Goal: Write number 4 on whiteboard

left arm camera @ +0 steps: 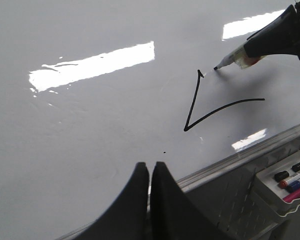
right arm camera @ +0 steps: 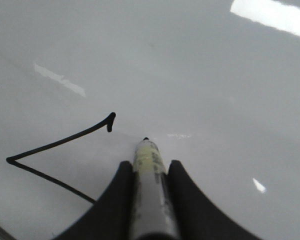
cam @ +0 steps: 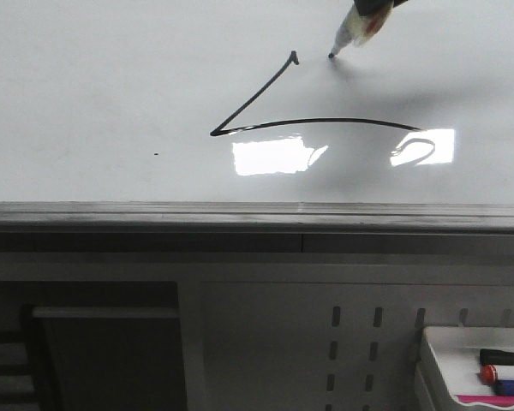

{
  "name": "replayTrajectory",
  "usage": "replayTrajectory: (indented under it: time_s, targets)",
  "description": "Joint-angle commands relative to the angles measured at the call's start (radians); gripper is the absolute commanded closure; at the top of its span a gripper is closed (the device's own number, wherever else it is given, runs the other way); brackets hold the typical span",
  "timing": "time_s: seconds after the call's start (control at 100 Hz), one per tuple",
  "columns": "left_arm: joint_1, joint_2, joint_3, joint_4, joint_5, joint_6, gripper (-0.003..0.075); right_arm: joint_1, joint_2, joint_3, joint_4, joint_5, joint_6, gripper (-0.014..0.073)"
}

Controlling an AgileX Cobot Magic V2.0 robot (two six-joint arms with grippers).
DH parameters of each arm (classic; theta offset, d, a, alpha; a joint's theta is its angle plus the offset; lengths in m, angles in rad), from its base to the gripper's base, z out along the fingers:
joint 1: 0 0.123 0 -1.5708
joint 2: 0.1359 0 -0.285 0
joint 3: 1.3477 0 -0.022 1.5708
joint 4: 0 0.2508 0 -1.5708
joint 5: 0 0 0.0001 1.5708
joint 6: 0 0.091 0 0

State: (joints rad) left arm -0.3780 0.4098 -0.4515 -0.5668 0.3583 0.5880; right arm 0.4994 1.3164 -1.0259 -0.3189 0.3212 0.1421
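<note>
The whiteboard (cam: 86, 94) fills the upper half of the front view, glossy white with a grey frame edge (cam: 154, 214). On it are black strokes of the number 4 (cam: 253, 96): a diagonal and a long curved horizontal (cam: 343, 121) that meet in a sharp corner at the left. My right gripper (right arm camera: 149, 167) is shut on a marker (right arm camera: 150, 195). The marker's black tip (cam: 331, 56) sits just right of the diagonal's top end, at the board's surface; I cannot tell if it touches. My left gripper (left arm camera: 150, 167) is shut and empty, hovering over the board's near edge.
A tiny black dot (cam: 157, 154) marks the board left of the strokes. Below the frame at the right, a small white tray (cam: 437, 360) holds black, red, blue and pink markers (cam: 505, 374). A perforated grey panel (cam: 351, 351) lies under the board.
</note>
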Motion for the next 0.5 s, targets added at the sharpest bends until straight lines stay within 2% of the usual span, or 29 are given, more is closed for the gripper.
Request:
replayTrajectory:
  time_s: [0.0, 0.13, 0.27, 0.49]
  targets:
    - [0.002, 0.004, -0.031, -0.023, -0.068, -0.007, 0.0741, 0.002, -0.005, -0.020, 0.051, 0.067, -0.006, 0.0645]
    - [0.002, 0.004, -0.031, -0.025, -0.068, -0.007, 0.0741, 0.093, -0.005, 0.031, 0.068, 0.139, -0.006, 0.0645]
    - [0.002, 0.004, -0.031, -0.025, -0.068, -0.007, 0.0741, 0.197, -0.005, 0.102, 0.070, 0.133, -0.006, 0.0645]
    - [0.002, 0.004, -0.031, -0.025, -0.068, -0.007, 0.0741, 0.200, -0.014, 0.086, 0.062, 0.138, -0.006, 0.0645]
